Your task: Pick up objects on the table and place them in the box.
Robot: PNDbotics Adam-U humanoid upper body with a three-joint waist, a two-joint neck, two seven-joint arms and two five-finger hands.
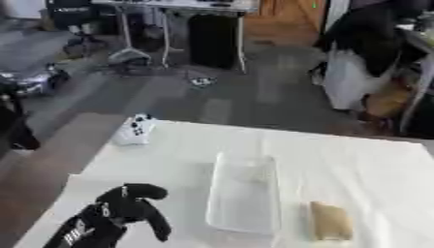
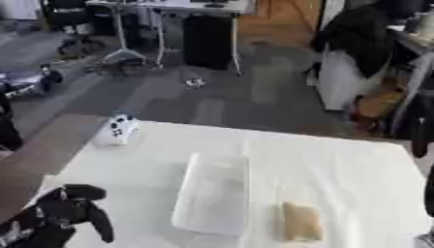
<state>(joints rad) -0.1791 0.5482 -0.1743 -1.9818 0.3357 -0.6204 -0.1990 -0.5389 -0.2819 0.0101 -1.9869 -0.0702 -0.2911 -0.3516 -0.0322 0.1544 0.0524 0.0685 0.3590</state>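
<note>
Task looks barely started, judging by how things lie: the clear plastic box [image 1: 245, 193] sits near the middle of the table [image 1: 356, 160], long side running toward the far edge, and as far as the views show it is empty, though its see-through walls make that hard to confirm. Two objects still out on the white cloth. A tan flat block, maybe a sponge or bread-like piece [image 1: 330, 220], lies just beside the box on its right, close to the near edge, not touching it as far as I can tell. A white game controller with dark buttons [image 1: 135, 129] sits at the far left corner, well apart from the box. Left hand [image 1: 135, 206] shows at the near left corner, above the table edge, fingers wide open with nothing in them, no contact with any object. Right hand: only partly visible, at the far right edge of the right eye view. So nothing placed yet, both items left to move; tan block is the nearer candidate but lies on the right side, controller is on the left hand's side but far off.
</note>
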